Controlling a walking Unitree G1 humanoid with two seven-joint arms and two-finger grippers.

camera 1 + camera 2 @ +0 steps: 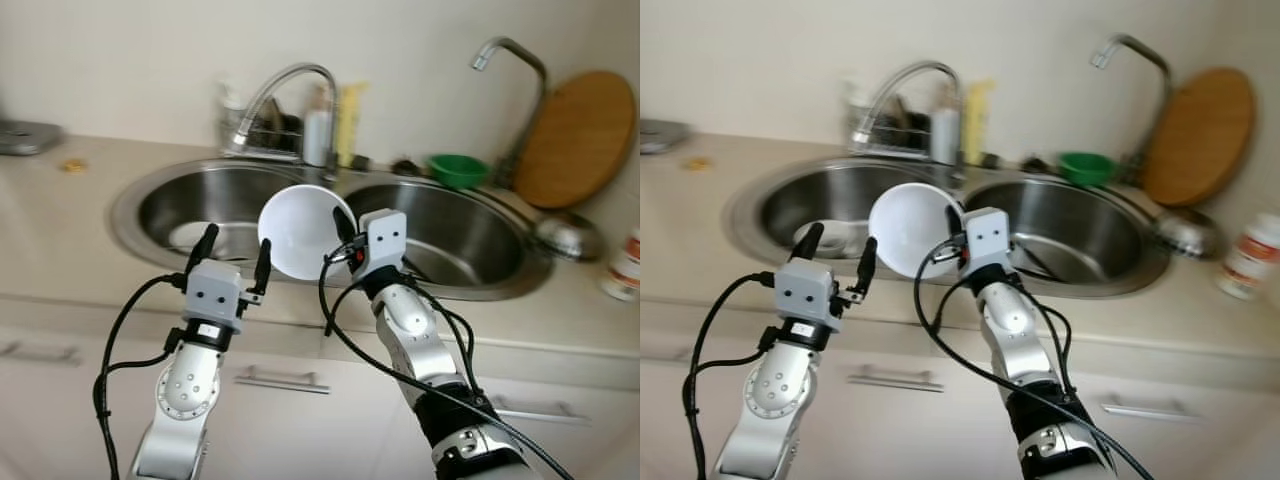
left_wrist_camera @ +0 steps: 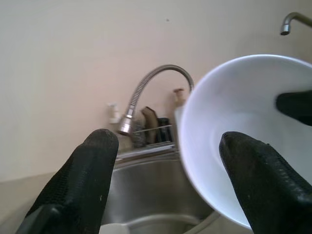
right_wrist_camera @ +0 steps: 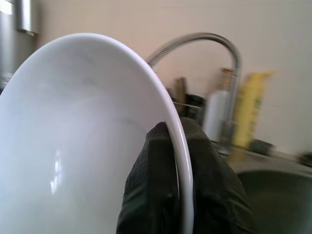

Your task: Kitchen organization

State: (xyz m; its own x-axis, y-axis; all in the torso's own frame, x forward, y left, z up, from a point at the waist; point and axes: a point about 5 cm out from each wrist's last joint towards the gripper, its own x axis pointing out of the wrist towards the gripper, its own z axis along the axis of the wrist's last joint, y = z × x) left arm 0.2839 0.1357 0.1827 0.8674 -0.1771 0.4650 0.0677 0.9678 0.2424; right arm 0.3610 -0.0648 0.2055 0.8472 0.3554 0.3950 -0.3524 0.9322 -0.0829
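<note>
A white bowl (image 1: 303, 231) hangs tilted on its side above the front rim of the double steel sink (image 1: 150, 185), its hollow facing me. My right gripper (image 1: 344, 232) is shut on the bowl's rim, one finger inside and one outside, as the right wrist view shows with the rim (image 3: 181, 161) pinched between the pads. My left gripper (image 1: 233, 250) stands open just left of the bowl, nothing between its fingers (image 2: 92, 180); the bowl (image 2: 229, 141) sits close beside one finger.
A curved tap (image 1: 285, 90) rises behind the left basin, with a wire rack, bottles and a yellow bottle (image 1: 347, 120) beside it. A green bowl (image 1: 458, 170), a second tap (image 1: 510, 60), a round wooden board (image 1: 575, 135) and a steel lid (image 1: 568, 235) stand right. Something white lies in the left basin.
</note>
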